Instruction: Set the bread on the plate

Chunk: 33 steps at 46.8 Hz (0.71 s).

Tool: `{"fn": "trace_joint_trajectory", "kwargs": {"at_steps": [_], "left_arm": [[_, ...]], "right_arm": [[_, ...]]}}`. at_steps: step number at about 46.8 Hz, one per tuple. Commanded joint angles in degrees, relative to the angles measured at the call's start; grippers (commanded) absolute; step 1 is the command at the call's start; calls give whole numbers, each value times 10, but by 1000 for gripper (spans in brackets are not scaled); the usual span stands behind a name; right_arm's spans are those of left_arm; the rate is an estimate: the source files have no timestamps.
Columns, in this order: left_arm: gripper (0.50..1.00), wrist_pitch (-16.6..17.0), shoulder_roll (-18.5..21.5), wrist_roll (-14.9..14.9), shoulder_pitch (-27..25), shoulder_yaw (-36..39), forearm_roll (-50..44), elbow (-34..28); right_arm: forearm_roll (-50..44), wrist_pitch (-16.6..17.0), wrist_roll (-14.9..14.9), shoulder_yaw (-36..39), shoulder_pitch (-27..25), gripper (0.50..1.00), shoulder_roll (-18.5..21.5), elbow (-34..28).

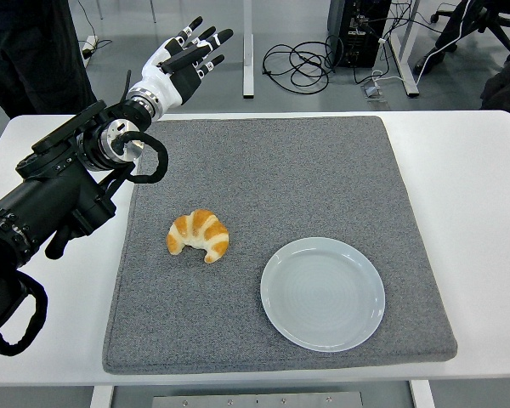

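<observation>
A: Quick pass, left to right. What's the left arm (59, 191) doing?

B: It comes in from the left edge and reaches up toward the far left corner of the table (467, 170). The left hand (180, 64) is raised past the far edge of the grey mat (323, 170), fingers (206, 38) spread wide and straight, holding nothing.

A: Touching the bread?

B: No. The bread (199, 235), a croissant, lies on the mat left of centre, well apart from the hand and nearer to us than it.

A: Plate?

B: The plate (322, 293) is white, sits on the mat to the right of the bread and a bit nearer, close but not touching. Nothing on it.

A: Right hand?

B: Not visible at all.

A: Background?

B: Cables (297, 64) on the floor beyond the table, plus desk legs. Ignore.

A: So progress?

B: I'd call it basically zero. Bread not grasped, not lifted, plate bare. All of it is left: bring the hand down and toward the bread, close on it, carry it right to the plate, let go.

A: Any worry?

B: The croissant is curved and soft, so I'd guess a light grip across the middle.
</observation>
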Motion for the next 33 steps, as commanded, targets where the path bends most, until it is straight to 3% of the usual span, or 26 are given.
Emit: {"fn": "trace_joint_trajectory", "kwargs": {"at_steps": [1,33], "left_arm": [[977,0,0,0,-1,0,0,0],[977,-2,12,0,-2,14,7,-25]], "right_arm": [[0,0,0,0,0,1000,0,0],[0,0,0,0,0,1000,0,0]]}}
